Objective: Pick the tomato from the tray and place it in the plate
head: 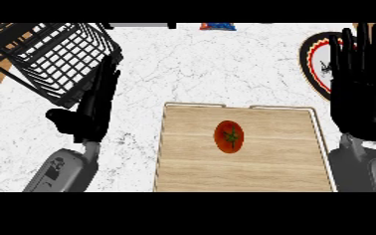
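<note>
A red tomato (229,136) with a green stem lies near the middle of the wooden tray (191,169) on the marble counter. The plate (316,59), white with a red and black patterned rim, sits at the far right edge, partly hidden behind my right hand (355,99). That hand stands open with its fingers pointing up, to the right of the tray and apart from the tomato. My left hand (88,109) is open at the left, its fingers stretched up toward the wire basket, well away from the tray.
A black wire basket (55,59) stands tilted at the upper left of the counter. A small blue and red packet (218,26) lies at the counter's far edge. White marble counter lies between basket and plate.
</note>
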### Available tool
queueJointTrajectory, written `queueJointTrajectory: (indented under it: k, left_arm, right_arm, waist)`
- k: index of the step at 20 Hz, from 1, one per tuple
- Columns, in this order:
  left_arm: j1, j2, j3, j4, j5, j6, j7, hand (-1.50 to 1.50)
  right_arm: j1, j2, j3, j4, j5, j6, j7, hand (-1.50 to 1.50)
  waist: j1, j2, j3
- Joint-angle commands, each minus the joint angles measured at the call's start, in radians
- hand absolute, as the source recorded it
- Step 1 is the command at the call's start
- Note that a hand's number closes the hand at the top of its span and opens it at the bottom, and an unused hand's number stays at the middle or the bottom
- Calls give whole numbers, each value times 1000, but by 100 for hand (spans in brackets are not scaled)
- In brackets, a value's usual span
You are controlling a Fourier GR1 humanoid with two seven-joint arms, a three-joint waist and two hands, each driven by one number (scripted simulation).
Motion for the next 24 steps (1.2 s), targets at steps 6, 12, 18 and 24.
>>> queueJointTrajectory:
  k: [6,12,18,24]
  left_arm:
    - [138,51,-58,144,40,-83,168,0]
    - [225,53,-61,69,80,-155,180,0]
    - [215,40,-42,23,26,-128,251,0]
    - [232,18,-34,63,37,-144,213,0]
  right_arm:
    - [-253,-219,65,54,-20,386,-7,150]
    - [-186,-131,16,430,231,255,-374,-150]
    - [-224,-202,1,511,253,438,-466,-150]
    - [-194,-382,110,414,444,483,-392,-150]
  waist:
    - [59,1,-14]
    - [28,-13,-12]
    - [6,-20,-13]
    - [-9,-26,-15]
